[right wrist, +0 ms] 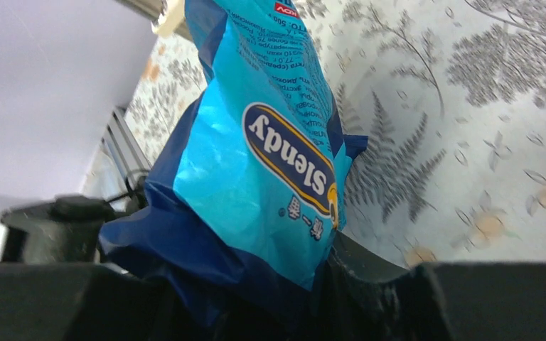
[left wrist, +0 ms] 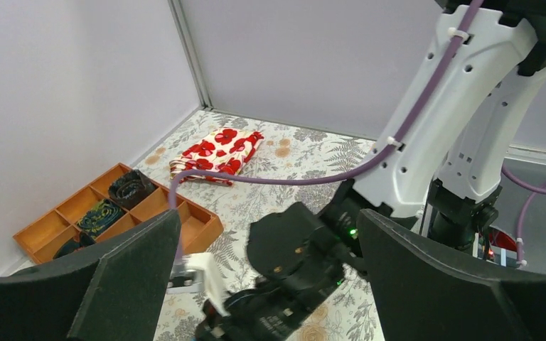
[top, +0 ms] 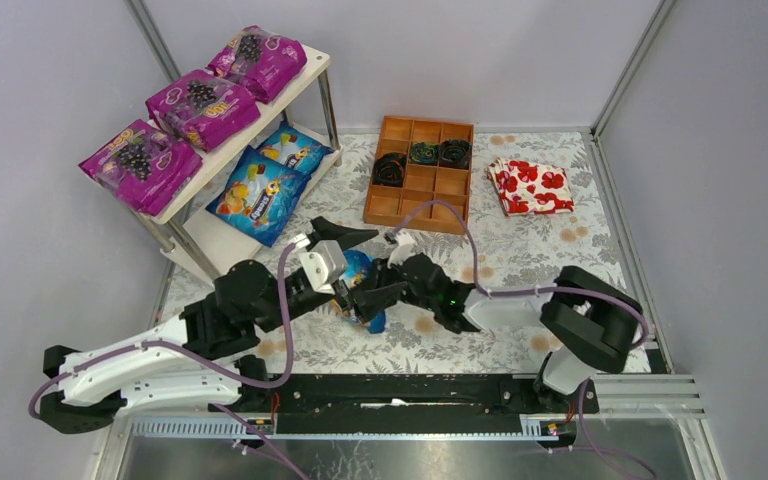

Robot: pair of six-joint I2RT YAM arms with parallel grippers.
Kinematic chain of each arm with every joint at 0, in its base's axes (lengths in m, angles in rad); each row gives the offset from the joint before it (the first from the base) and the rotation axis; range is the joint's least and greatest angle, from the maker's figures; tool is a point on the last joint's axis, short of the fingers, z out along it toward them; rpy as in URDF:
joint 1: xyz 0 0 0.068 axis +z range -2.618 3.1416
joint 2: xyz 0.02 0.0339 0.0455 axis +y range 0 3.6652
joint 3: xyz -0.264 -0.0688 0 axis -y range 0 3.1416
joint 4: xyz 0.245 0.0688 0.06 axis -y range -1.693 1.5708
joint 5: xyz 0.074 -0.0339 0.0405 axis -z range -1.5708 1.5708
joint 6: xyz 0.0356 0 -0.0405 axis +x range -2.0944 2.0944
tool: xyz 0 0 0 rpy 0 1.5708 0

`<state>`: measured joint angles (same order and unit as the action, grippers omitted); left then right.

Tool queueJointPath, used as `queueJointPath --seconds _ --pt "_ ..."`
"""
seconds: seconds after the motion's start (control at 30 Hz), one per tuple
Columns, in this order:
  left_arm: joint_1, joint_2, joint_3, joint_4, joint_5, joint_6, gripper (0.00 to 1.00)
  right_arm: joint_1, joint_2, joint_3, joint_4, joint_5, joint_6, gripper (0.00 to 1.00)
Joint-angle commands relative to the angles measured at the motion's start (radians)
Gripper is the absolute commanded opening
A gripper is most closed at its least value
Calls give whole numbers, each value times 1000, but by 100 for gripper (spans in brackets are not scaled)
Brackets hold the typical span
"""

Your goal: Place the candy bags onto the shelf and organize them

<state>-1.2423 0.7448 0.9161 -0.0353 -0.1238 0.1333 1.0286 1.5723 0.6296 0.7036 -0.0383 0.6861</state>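
Right jaws clamp a glossy blue pillow-shaped plastic candy bag (right wrist: pixel 270 163) over the fern-patterned table (top: pixel 520 250); left jaws stand wide open, close by

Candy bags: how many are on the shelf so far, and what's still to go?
Done: three purple bags on the top board of the shelf, two blue bags below. In hand: one more blue bag, pinched by the right fingers; the left fingers stand wide open beside it. Left: shelving that bag.
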Motion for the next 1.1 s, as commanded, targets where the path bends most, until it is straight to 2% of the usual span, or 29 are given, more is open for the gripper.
queueJointPath --seconds 0.0,0.27,0.37,0.57,0.77,1.07 --pt "2 -42 -28 113 -15 10 99 -10 68 213 85 34 150 9" --pt "104 -164 -79 122 -34 -71 99 -12 325 546 147 -36 269 0" --pt "115 -214 -86 112 -61 -66 99 -12 399 679 138 -62 299 0" --pt "115 -305 -64 79 -68 -60 99 -10 472 798 149 -67 325 0" --pt "115 -327 43 -45 -39 -77 99 -9 571 960 134 -80 348 0" --pt "115 -397 82 -67 -76 -158 99 -5 711 1231 92 -52 334 0"
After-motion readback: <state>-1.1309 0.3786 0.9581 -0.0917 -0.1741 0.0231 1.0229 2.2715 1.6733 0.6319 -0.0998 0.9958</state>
